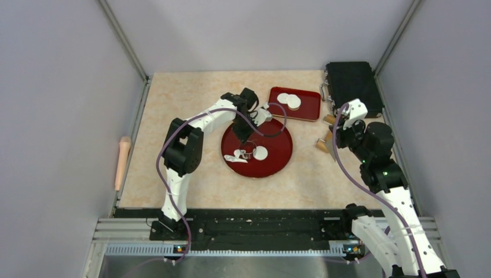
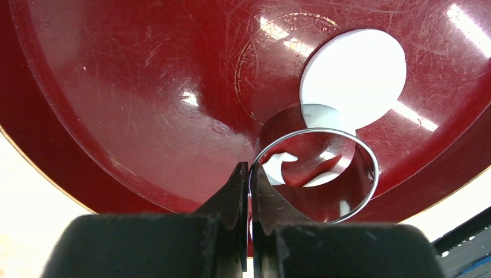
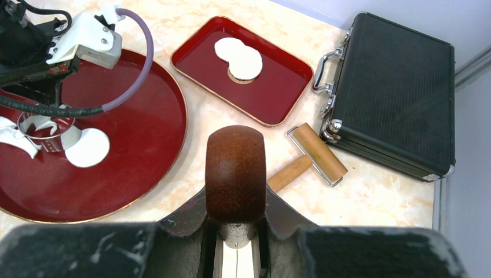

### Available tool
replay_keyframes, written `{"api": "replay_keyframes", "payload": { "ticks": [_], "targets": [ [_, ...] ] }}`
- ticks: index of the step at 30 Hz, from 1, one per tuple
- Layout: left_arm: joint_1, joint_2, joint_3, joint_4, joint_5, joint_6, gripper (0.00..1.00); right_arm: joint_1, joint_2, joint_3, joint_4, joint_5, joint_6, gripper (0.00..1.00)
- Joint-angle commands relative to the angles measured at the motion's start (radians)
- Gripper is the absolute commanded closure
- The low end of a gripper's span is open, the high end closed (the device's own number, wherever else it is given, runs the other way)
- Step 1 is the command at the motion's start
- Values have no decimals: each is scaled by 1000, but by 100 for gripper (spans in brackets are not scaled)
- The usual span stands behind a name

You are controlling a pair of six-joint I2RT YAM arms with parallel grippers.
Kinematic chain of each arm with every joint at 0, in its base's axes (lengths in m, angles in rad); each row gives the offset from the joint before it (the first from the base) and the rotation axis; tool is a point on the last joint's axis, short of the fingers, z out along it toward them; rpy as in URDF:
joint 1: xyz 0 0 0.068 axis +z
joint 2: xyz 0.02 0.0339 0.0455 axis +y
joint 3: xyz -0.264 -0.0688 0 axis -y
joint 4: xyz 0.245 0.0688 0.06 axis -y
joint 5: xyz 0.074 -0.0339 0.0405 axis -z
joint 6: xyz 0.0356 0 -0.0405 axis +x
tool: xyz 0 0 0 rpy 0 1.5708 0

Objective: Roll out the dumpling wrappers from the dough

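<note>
Left gripper (image 2: 249, 169) closed on ring (image 2: 284, 123) wall. 1 wrapper (image 2: 353, 72) just beside ring, dough scraps (image 3: 14, 142) at ring's other side. Right gripper (image 3: 236, 215) clamps brown cylinder (image 3: 235, 168). Risk: wrapper may stick to lifted ring, tear.

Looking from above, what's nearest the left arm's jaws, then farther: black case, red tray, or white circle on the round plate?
1. White circle: right beside them, on the round plate.
2. Red tray: behind, toward the right.
3. Black case: far right corner.
</note>
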Motion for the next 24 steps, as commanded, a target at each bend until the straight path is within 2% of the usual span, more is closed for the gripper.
{"api": "replay_keyframes", "payload": {
  "ticks": [1,5,11,18,24],
  "targets": [
    [2,-26,22,-42,-46,27,100,-10,-11,2,59,-9,11,100],
    [23,-75,7,39,-2,-43,100,-9,-9,1,60,-9,12,100],
    [112,-179,-62,204,142,-173,100,-10,-4,3,57,-12,12,100],
    [105,-169,-72,90,201,-40,100,-10,-4,3,57,-16,13,100],
    [52,-167,-115,70,92,47,100,-9,-2,4,55,-16,12,100]
  ]
}}
